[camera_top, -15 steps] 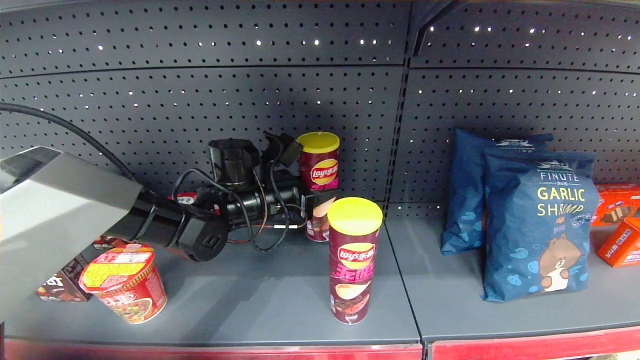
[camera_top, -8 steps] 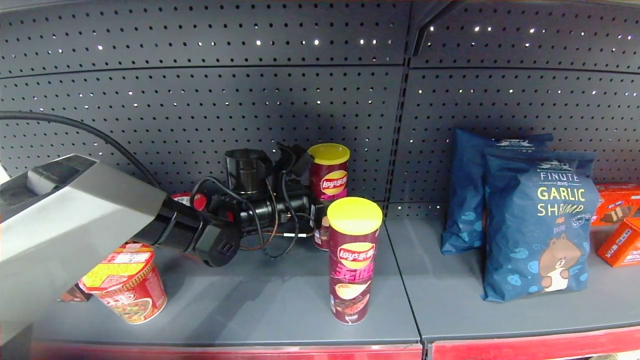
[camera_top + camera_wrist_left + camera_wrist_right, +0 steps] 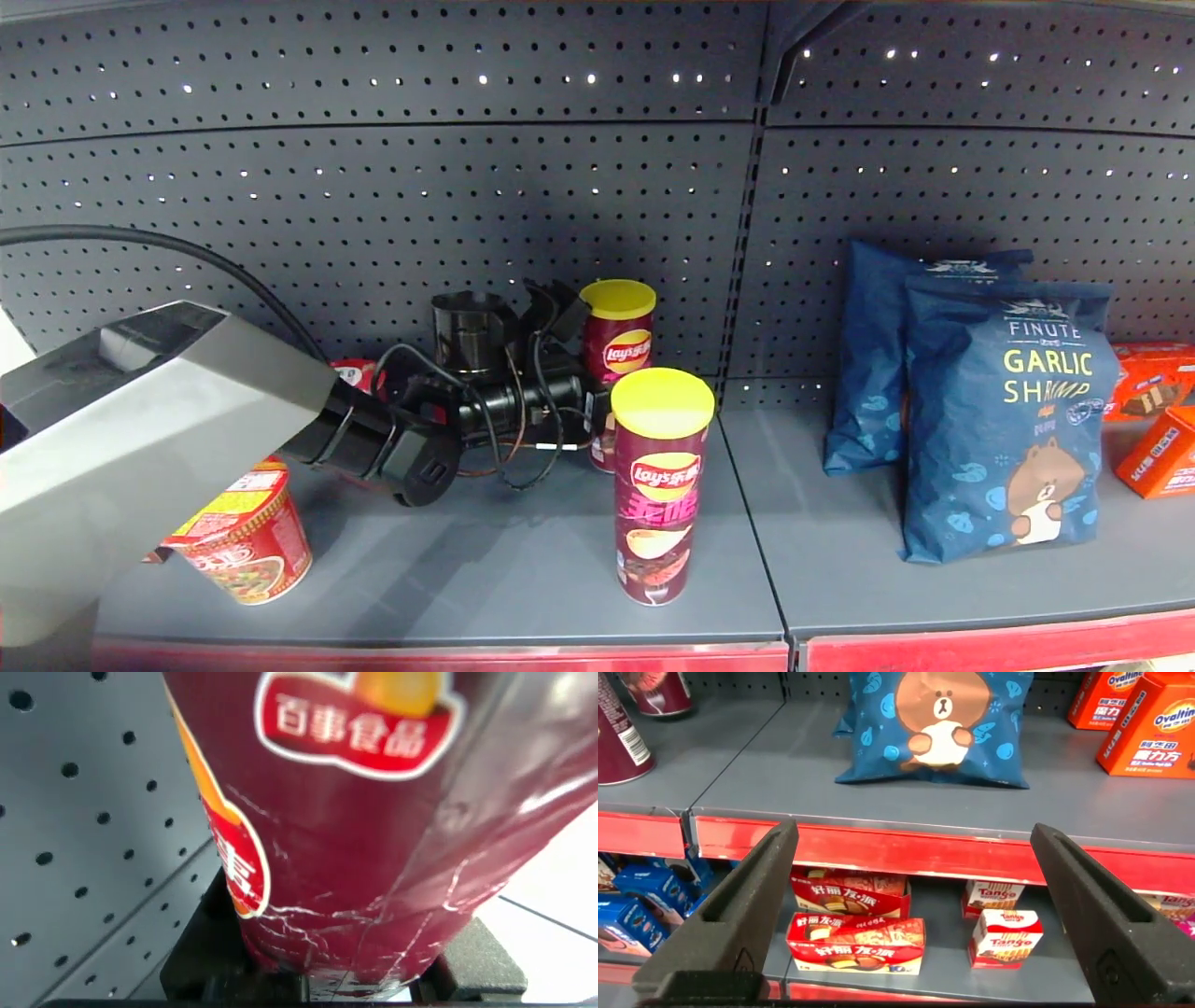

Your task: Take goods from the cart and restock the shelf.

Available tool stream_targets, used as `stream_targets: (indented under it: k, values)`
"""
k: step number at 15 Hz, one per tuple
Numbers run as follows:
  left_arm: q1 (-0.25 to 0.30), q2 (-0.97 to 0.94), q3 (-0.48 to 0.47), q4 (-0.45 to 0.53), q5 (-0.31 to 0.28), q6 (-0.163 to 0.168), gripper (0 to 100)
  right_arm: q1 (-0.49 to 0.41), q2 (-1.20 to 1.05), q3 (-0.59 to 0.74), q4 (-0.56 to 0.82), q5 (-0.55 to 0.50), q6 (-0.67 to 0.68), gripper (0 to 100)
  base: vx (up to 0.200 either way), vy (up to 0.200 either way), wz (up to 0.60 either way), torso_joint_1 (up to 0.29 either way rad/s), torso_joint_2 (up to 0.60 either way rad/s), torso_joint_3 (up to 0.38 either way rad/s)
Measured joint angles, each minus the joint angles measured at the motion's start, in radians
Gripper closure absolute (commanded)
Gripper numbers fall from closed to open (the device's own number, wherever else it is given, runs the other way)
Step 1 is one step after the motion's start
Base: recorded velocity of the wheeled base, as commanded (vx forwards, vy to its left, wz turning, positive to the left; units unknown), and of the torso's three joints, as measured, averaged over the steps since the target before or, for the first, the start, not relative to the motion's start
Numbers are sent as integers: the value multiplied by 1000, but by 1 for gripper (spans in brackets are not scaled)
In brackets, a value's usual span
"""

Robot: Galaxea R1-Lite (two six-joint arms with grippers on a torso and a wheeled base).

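Note:
My left gripper [image 3: 594,411] is shut on a maroon chip can with a yellow lid [image 3: 618,334], held upright near the back of the grey shelf [image 3: 523,560], close to the pegboard. In the left wrist view the same can [image 3: 355,812] stands between the left gripper [image 3: 327,975]. Whether its base touches the shelf is hidden. A second, identical can [image 3: 661,485] stands at the shelf front, just ahead of the held one. In the right wrist view my right gripper [image 3: 920,915] is open and holds nothing, out in front of the shelf's red edge [image 3: 906,845].
A red cup of noodles [image 3: 247,546] stands at the front left under my left arm. Blue snack bags [image 3: 1004,420] and orange boxes [image 3: 1158,448] occupy the right bay. Boxed goods [image 3: 859,938] fill the lower shelf. Bare shelf lies between the front can and the bags.
My left arm has carried the held can down and a little to the right, deeper toward the pegboard. The front can and other goods have not moved.

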Motion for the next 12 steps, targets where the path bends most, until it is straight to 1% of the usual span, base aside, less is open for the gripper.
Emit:
stream_targets:
  k: [6,7,12]
  values:
    - [-17,34,-36,-6,0,-3,100,0,0,0,0,-1,2,0,0,0,0,0,0,0]
    - [-21,39,-41,-5,0,-3,0,0,0,0,0,-1,2,0,0,0,0,0,0,0]
    - [-25,43,-38,-6,1,-3,0,0,0,0,0,-1,4,0,0,0,0,0,0,0]
